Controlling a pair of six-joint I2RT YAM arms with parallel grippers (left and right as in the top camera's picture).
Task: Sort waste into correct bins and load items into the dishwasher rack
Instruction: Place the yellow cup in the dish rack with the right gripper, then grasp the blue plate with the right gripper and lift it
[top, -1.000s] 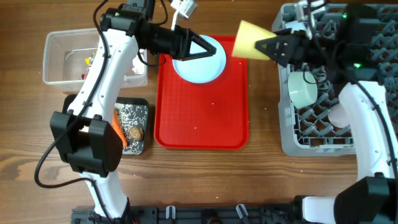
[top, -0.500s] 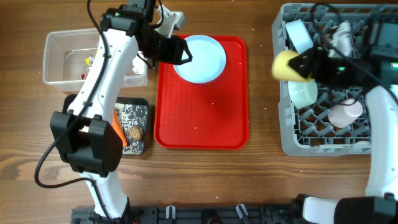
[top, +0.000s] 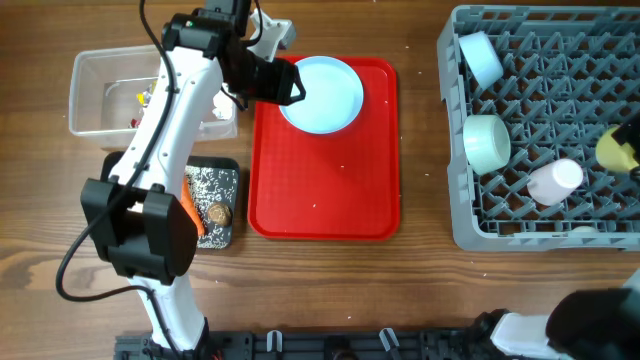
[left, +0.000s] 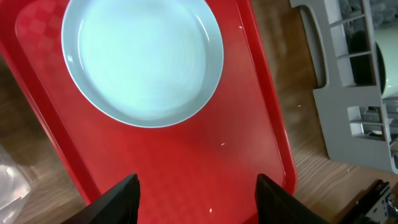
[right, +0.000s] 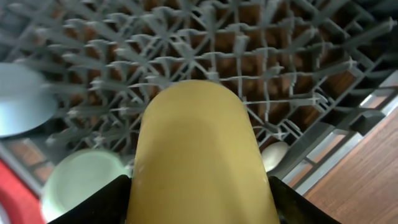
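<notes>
Brown wood tbl (top: 420, 290), even light

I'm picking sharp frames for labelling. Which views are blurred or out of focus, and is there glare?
Overhead: sharp, evenly lit, no strong glare on the red tray. Left wrist: plate sharp with a soft sheen; left gripper dark and soft at the bottom edge. Right wrist: yellow cup fills the foreground, rack behind it smeared and unfocused.
</notes>
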